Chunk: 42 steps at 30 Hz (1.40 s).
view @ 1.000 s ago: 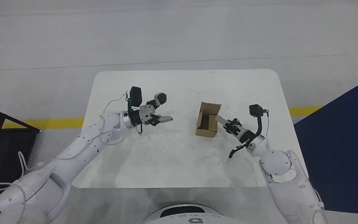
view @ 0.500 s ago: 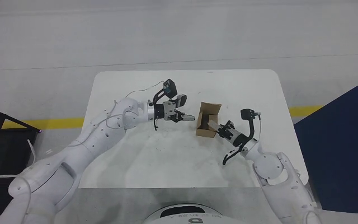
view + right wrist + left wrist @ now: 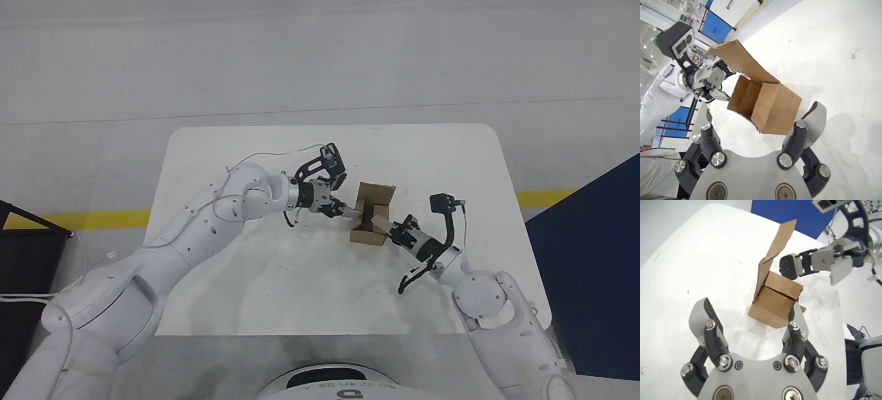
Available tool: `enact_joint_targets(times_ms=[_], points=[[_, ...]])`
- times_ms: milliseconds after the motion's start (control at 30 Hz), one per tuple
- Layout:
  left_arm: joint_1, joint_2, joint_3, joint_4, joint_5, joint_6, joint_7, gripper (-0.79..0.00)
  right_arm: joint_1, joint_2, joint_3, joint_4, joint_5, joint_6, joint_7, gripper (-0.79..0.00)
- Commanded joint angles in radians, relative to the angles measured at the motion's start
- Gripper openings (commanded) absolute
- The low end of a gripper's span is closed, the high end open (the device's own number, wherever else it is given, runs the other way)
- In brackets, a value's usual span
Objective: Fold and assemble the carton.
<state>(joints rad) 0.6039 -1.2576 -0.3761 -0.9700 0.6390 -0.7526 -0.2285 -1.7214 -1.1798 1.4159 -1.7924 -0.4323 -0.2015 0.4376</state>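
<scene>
**Carton upright between two open grippers, mid-table**

- Carton (image 3: 372, 214) stands right of the table's centre, mouth up, one tall flap (image 3: 780, 241) upright on its far side.
- Left gripper (image 3: 341, 209) is just beside the carton's left wall, fingers spread wide and holding nothing. In the left wrist view one fingertip (image 3: 794, 308) sits at a carton corner; contact cannot be told.
- Right gripper (image 3: 401, 230) is just beside the opposite wall, also spread, nothing clamped. One pad (image 3: 789, 266) is close against that wall, and the other finger (image 3: 815, 111) stands clear of the cardboard.
- Inside the carton: bare brown walls and folded flaps meeting at a dark seam (image 3: 780, 292).
- Table (image 3: 250, 290): white, rounded corners, a few small dark scuffs.
- Room: pale grey floor (image 3: 300, 60), yellow line (image 3: 100, 219) running beneath the table, dark blue panel (image 3: 595, 250) at the right.
</scene>
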Motion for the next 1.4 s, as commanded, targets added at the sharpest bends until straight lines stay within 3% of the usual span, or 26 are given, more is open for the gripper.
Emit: enact_joint_targets(times_ms=[0, 300, 533, 633, 933, 1100, 1200, 1367], points=[[-0.009, -0.013, 0.000, 0.018, -0.009, 0.004, -0.025, 0.000, 0.008, 0.000, -0.009, 0.003, -0.005, 0.002, 0.003, 0.000], [-0.030, -0.061, 0.013, 0.102, -0.074, -0.061, -0.157, 0.000, 0.039, 0.000, -0.030, 0.017, -0.005, 0.012, 0.008, 0.000], [-0.056, -0.079, -0.011, 0.124, -0.030, -0.113, -0.093, 0.000, 0.059, 0.000, -0.038, 0.026, 0.007, 0.014, 0.012, 0.000], [-0.054, -0.069, -0.046, 0.114, 0.011, -0.163, 0.021, 0.000, 0.066, 0.000, -0.038, 0.032, 0.022, 0.015, 0.010, 0.000], [-0.051, -0.068, -0.049, 0.115, 0.012, -0.158, 0.025, 0.000, 0.066, 0.000, -0.038, 0.032, 0.022, 0.015, 0.010, 0.000], [0.013, -0.008, -0.145, 0.074, -0.026, -0.118, 0.027, 0.000, 0.066, 0.000, -0.038, 0.032, 0.022, 0.015, 0.010, 0.000], [0.079, 0.043, -0.213, -0.014, -0.154, -0.079, -0.120, 0.000, 0.066, 0.000, -0.038, 0.032, 0.022, 0.015, 0.010, 0.000], [0.178, 0.120, -0.314, -0.231, -0.624, 0.206, -0.688, 0.000, 0.066, 0.000, -0.038, 0.032, 0.022, 0.015, 0.010, 0.000]])
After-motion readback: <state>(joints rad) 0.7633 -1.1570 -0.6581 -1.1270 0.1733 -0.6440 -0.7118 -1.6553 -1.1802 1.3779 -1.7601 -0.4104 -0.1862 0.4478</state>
